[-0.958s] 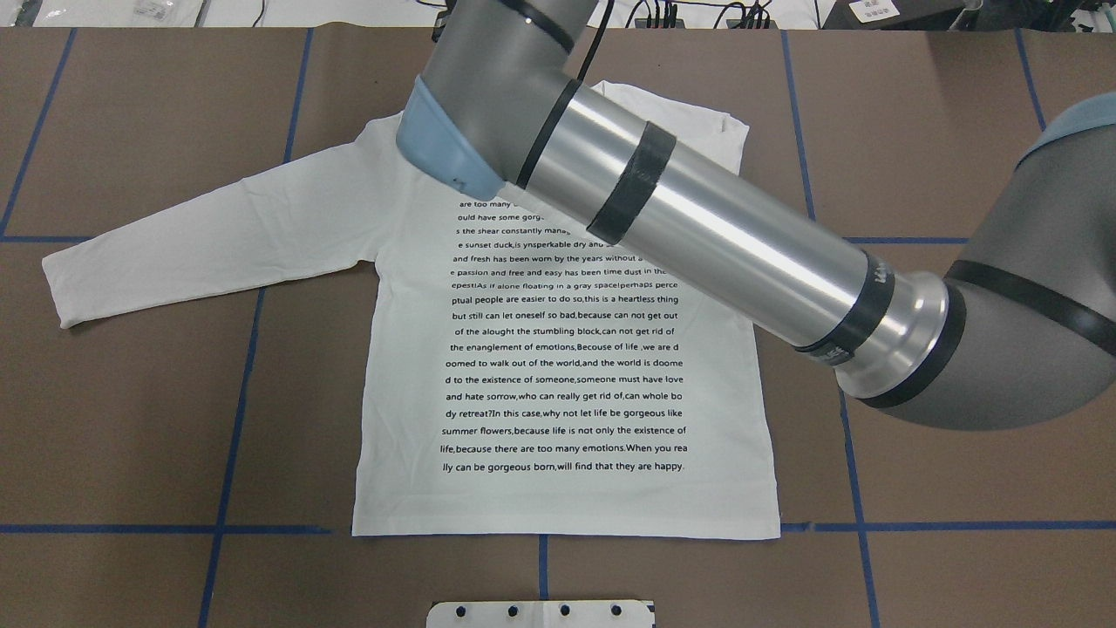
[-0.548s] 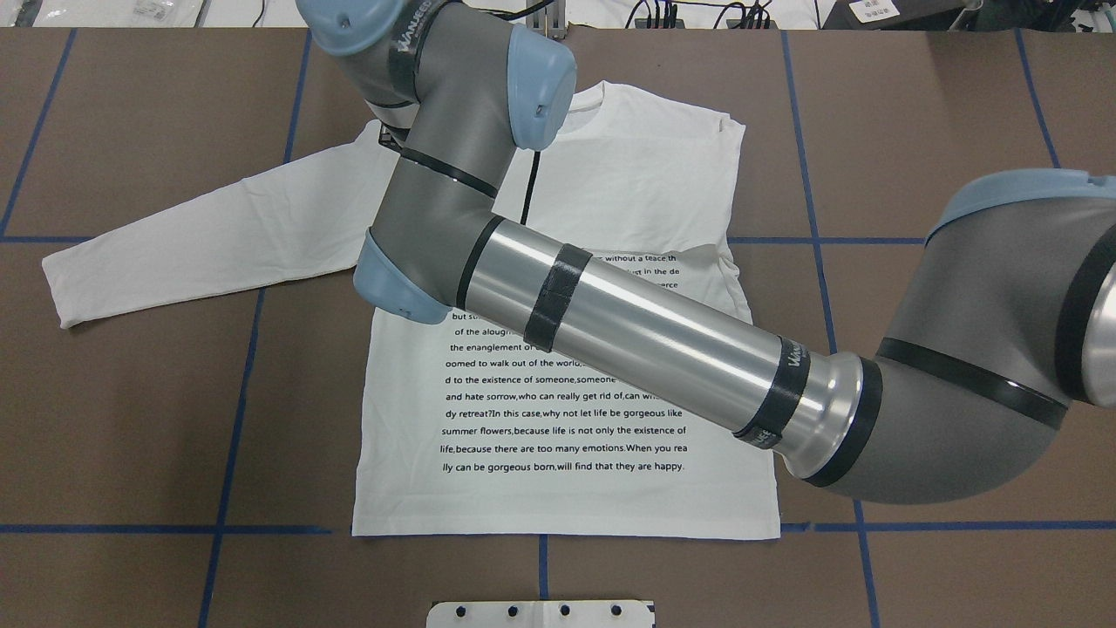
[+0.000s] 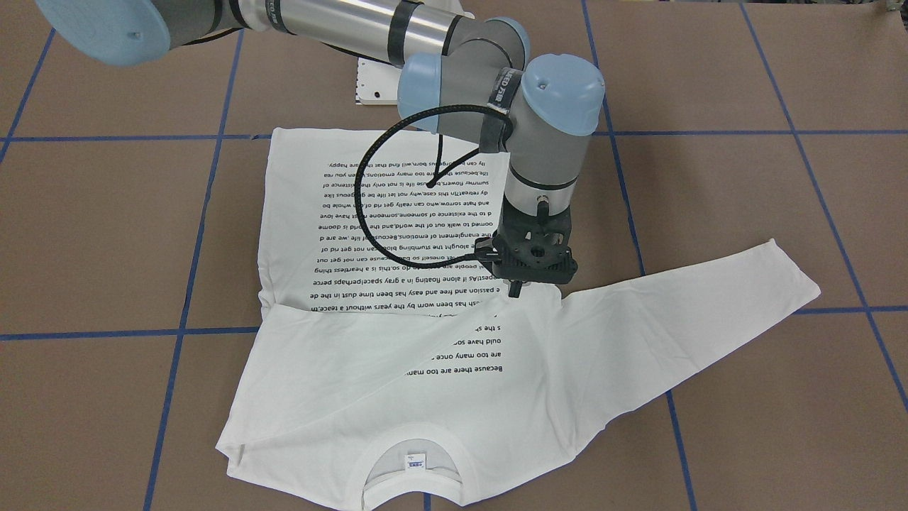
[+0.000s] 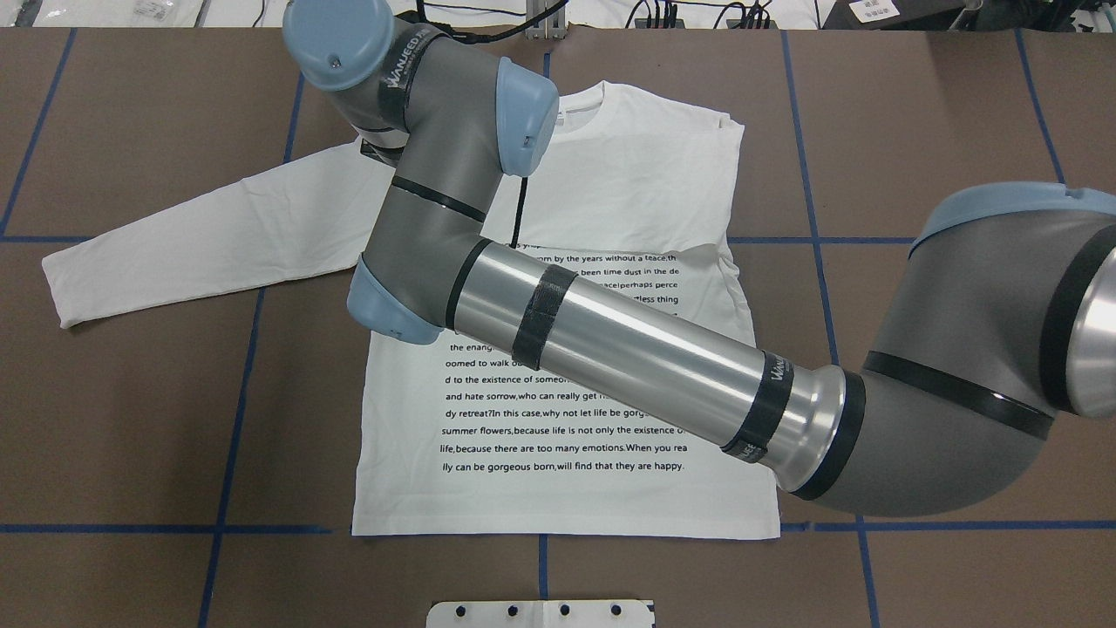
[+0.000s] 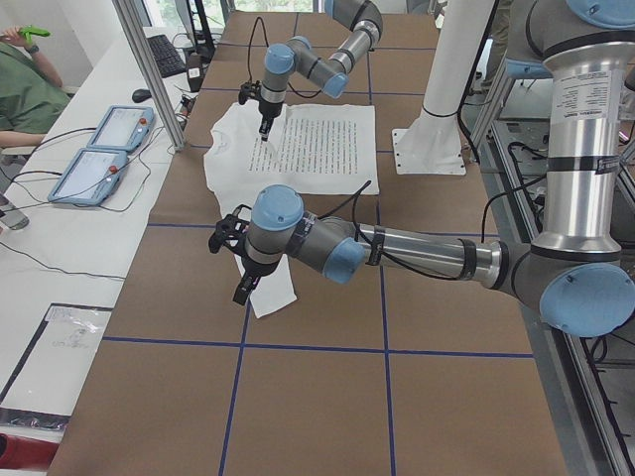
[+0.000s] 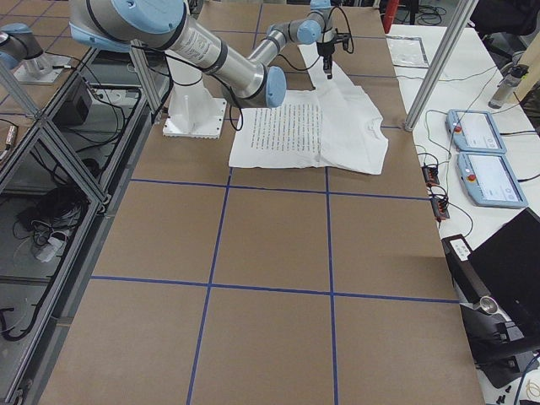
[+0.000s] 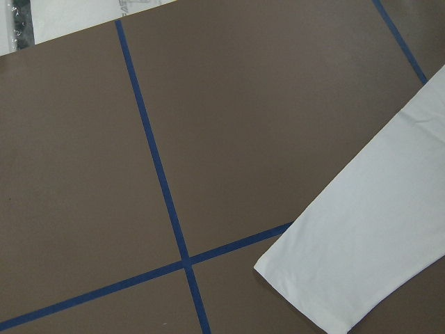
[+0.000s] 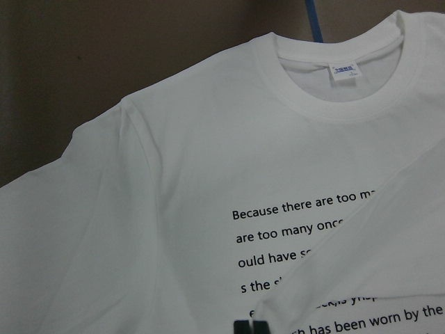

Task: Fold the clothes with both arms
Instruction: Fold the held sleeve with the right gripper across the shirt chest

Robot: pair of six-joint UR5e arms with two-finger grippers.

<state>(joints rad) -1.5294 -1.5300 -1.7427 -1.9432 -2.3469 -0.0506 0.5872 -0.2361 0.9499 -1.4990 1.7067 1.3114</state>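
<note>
while vertical over the t-shirt (image 3: 340, 404), right gripper (image 3: 517, 289) tight on the sleeve (image 3: 425, 332) (left gripper (image 5: 242, 289) state unclear)

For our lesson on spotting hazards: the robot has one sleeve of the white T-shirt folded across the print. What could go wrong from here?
1. The folded sleeve, apparently pinched in the right claw, lies slanted; released here, the fold may end crooked.
2. The left claw hovers by the other sleeve's cuff; bringing it in could meet the right arm, stretched across the T-shirt.
</note>
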